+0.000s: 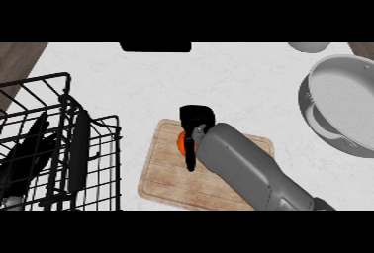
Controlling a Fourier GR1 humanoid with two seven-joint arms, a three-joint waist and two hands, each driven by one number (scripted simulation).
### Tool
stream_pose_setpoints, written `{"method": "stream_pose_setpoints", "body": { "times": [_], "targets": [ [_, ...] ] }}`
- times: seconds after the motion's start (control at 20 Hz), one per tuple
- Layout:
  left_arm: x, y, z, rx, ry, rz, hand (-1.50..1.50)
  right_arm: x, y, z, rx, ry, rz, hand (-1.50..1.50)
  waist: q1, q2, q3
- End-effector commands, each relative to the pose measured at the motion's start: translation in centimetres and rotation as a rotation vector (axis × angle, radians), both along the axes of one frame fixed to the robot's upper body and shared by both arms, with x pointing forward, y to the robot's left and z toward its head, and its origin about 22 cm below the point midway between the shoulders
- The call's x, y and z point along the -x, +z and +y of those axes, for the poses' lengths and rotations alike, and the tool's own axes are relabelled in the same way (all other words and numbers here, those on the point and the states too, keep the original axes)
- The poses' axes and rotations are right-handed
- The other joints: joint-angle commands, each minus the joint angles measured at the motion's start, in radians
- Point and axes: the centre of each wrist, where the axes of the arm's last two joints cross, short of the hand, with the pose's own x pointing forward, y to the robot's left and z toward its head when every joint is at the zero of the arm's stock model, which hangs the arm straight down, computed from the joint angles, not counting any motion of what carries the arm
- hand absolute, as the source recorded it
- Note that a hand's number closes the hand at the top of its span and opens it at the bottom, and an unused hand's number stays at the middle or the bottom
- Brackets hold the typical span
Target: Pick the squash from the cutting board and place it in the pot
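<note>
The right robot hand (196, 129) curls down around the small orange squash (181, 142) on the pale wooden cutting board (175, 180), which is probably firm, smooth and light, best gripped across its rounded middle.

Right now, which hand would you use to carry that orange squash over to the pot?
The right hand: it is already over the squash on the cutting board, and the pot sits to its right. The left hand isn't visible.
</note>
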Motion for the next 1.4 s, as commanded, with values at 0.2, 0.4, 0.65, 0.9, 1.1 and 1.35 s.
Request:
{"method": "stream_pose_setpoints", "body": {
  "times": [0.2, 0.4, 0.65, 0.9, 1.1, 1.35],
  "targets": [
    [-1.9, 0.5, -2.2, 0.03, -0.026, -0.048, 0.0, -1.0, -1.4, -0.8, 0.014, 0.019, 0.04, -1.5, -0.009, 0.003, -0.002],
    [-0.1, -0.5, 0.6, 0.035, -0.026, -0.054, 0.0, 0.4, -3.3, -0.9, -0.005, 0.113, -0.002, 1.5, -0.01, 0.002, -0.002],
    [0.1, 0.9, -3.1, 0.034, -0.031, -0.051, 0.0, -1.4, -1.8, -1.1, -0.011, 0.098, -0.018, 1.5, -0.007, 0.001, -0.002],
    [0.1, 0.1, -1.0, 0.033, -0.016, -0.046, 0.0, -4.8, -2.3, -8.7, -0.024, -0.317, -0.176, 1.5, -0.017, 0.004, -0.001],
    [-0.5, 0.7, -1.8, 0.035, -0.033, -0.043, 0.0, -7.6, 0.1, -13.1, -0.05, -0.567, -0.266, 1.5, -0.006, 0.009, -0.001],
    [-0.9, 1.3, -0.6, 0.02, -0.02, -0.038, 0.0, -7.4, -1.0, -12.6, 0.046, -0.597, -0.348, 1.5, -0.01, 0.002, -0.002]
  ]
}}
